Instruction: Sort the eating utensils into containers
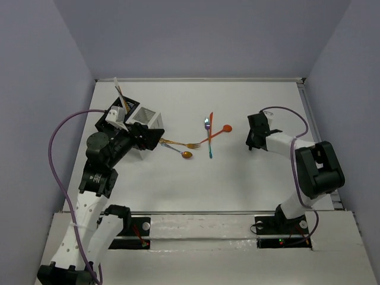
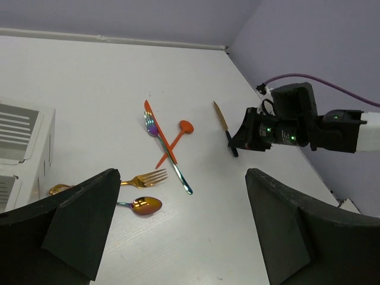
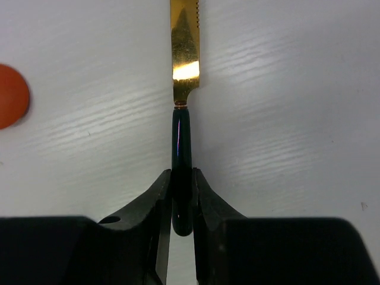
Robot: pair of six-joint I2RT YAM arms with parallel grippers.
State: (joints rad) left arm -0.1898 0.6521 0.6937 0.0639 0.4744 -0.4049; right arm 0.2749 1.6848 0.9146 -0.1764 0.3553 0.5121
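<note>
The right pincer (image 3: 181, 178) is clamped shut on the dark green handle of a gold-bladed knife (image 3: 184, 59), its two fingers pressing the handle from either side near the butt end; the blade runs straight out ahead of the pincer, serrated edge toward the tip; whether the knife rests on the bench (image 1: 237, 190) or is raised just off it cannot be told. This knife sits on the right side of the bench, apart from the other utensils; the bowl of an orange spoon (image 2: 185, 126) is the nearest of them, just beside the blade. That spoon lies crossed with an orange knife (image 2: 155, 124) and a blue fork (image 2: 178, 175) in a loose cluster at mid-bench; nearer the left arm lie a gold fork (image 2: 145, 178) and a rainbow-tinted spoon (image 2: 142, 205), side by side. The left pincer (image 2: 183, 177) is spread wide with nothing between its fingers, hanging over the gold fork's handle end, close in front of the white caddy (image 1: 145, 116); the black caddy (image 1: 107, 123) stands touching it on the far-left side, with thin sticks (image 1: 120, 92) poking up from it.
</note>
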